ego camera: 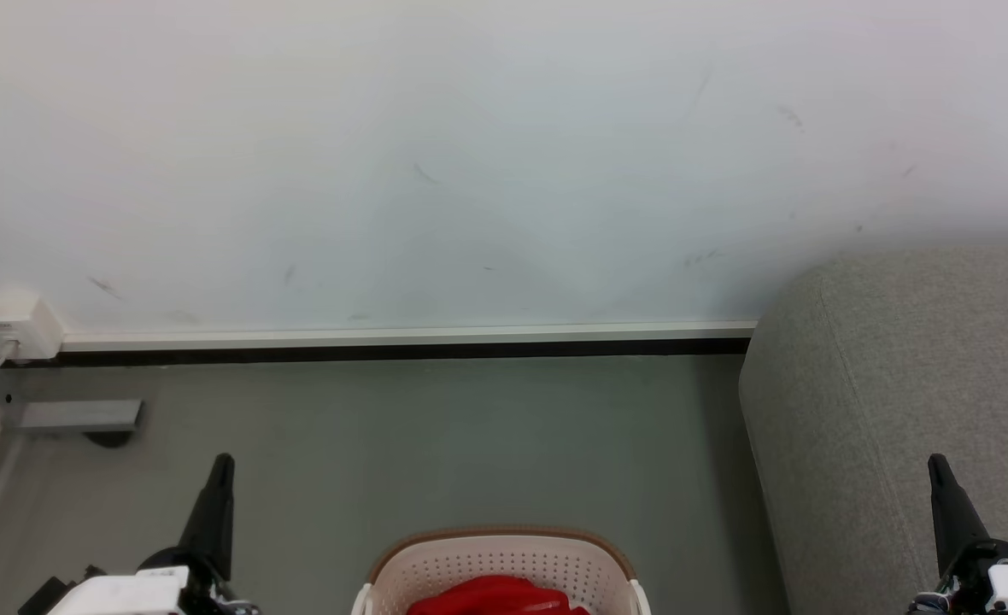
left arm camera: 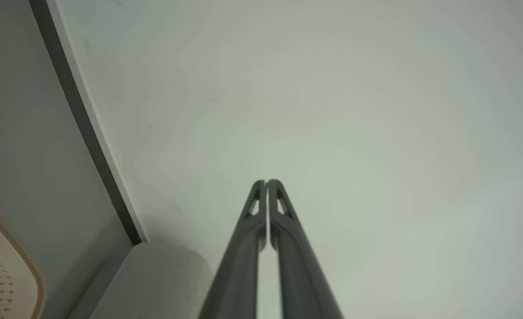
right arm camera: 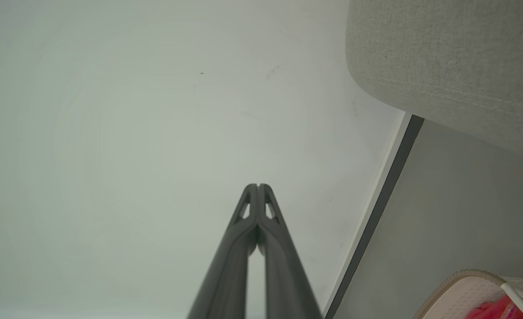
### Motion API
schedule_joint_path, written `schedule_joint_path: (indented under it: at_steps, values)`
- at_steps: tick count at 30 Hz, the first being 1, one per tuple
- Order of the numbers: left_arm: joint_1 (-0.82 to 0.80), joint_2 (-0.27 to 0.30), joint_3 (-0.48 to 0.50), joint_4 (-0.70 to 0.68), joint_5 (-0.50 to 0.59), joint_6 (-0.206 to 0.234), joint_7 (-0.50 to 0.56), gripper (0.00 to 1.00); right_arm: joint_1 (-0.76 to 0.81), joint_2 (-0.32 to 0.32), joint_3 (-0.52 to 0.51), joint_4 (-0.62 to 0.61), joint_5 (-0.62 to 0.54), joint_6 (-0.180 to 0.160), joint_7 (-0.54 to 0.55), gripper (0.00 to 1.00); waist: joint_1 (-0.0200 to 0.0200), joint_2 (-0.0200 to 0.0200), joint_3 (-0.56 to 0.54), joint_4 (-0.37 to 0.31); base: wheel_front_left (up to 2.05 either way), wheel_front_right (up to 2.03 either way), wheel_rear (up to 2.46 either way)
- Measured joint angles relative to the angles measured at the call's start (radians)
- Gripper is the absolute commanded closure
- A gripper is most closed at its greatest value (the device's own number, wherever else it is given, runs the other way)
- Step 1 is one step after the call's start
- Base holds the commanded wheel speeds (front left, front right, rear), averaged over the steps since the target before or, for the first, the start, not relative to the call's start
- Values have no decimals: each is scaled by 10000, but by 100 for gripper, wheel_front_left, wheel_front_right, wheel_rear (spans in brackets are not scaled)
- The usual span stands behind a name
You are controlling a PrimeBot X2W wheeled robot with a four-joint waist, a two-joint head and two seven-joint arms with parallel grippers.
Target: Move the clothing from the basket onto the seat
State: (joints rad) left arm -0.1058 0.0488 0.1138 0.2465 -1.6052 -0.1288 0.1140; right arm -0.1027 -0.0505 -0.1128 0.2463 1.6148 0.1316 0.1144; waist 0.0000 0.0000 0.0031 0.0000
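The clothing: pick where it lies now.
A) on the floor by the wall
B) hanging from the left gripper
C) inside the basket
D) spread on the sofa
C: the clothing shows as a red heap within the perforated walls of the basket, apart from the sofa off to the right.

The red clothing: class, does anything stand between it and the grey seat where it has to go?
The clothing lies inside the basket, so only that basket's own wall stands in the way, and the clothing must be lifted over the rim. Beyond it, just grey floor leads to the seat on the robot's right.
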Motion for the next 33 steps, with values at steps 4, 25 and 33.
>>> schedule_joint_path:
  at_steps: [4, 25, 33]
  values:
    - [0, 0, 0, 0, 0, 0, -2, 100, 0, 0, 0, 0, -2, 0, 2, 100, 0, 0, 0, 0, 0, 0, 0]
    - [0, 0, 0, 0, 0, 0, 0, 100, 0, 0, 0, 0, 0, 0, 2, 100, -1, 0, 0, 0, 0, 0, 0]
    - [0, 0, 0, 0, 0, 0, 0, 100, 0, 0, 0, 0, 0, 0, 0, 100, 0, 0, 0, 0, 0, 0, 0]
